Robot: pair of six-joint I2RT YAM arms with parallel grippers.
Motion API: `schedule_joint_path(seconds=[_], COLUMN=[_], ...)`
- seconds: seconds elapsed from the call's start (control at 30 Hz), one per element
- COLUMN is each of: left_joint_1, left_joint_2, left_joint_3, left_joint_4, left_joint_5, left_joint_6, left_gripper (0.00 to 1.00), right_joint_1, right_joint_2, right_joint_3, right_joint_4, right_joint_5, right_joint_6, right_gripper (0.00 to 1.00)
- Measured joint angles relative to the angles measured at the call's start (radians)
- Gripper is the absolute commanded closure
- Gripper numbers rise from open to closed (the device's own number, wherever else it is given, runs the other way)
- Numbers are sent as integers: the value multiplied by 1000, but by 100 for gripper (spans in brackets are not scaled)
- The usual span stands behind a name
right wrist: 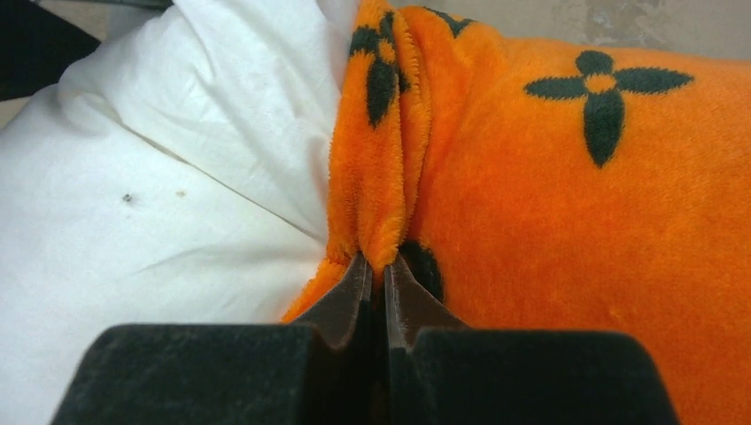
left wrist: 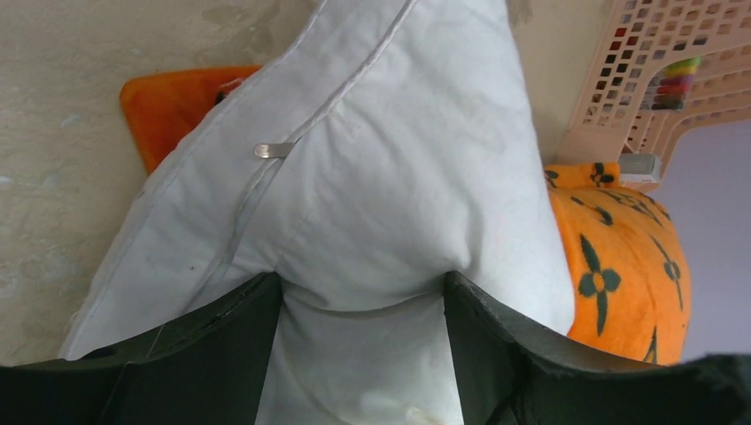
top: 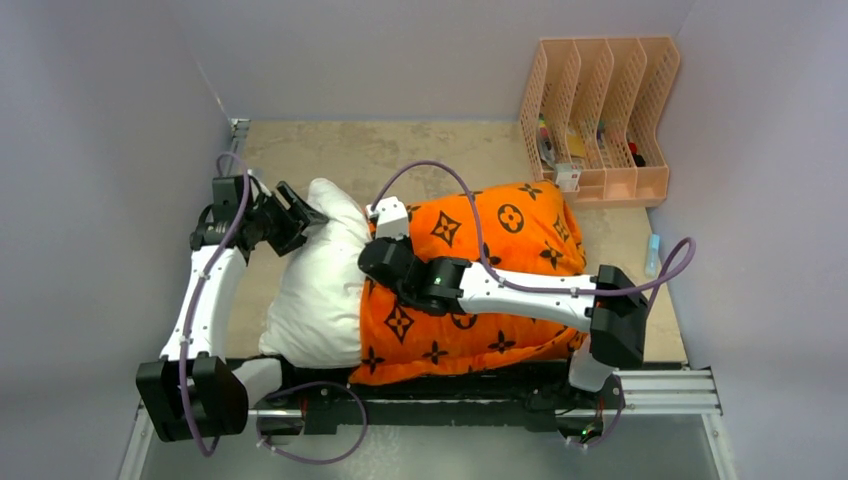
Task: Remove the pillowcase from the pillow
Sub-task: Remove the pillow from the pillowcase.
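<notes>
Two right gripper (right wrist: 379, 270) fingers are pressed nearly together, and a fold of the pillowcase (right wrist: 567, 204) hem is pinched between them. A corner of the pillow (left wrist: 381, 186) is straddled by the spread left gripper (left wrist: 363, 297) fingers.

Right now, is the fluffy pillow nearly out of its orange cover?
Partly. One end of the plain white stuffed pillow is already bare. The right gripper pinches the hem of the orange plush flower-printed pillowcase; the left gripper's jaws straddle the pillow's corner. Over half remains covered.
</notes>
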Motion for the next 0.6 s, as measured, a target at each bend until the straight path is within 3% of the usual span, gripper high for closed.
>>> schedule_joint_path(seconds=[0.17, 0.43, 0.6], left_joint_1=[-1, -8, -9], left_joint_2=[3, 116, 201], left_joint_3=[9, 216, 174], left_joint_4=[42, -3, 71], left_joint_5=[25, -133, -46], left_joint_6=[3, 79, 80], left_gripper=[31, 28, 27], right_joint_1=[13, 18, 18], right_joint_2=[-52, -81, -82], right_joint_3=[-74, -115, -115], right_joint_4=[56, 90, 86], right_joint_5=[-12, -34, -35], right_joint_6=[-6, 10, 20], right_gripper=[100, 100, 99])
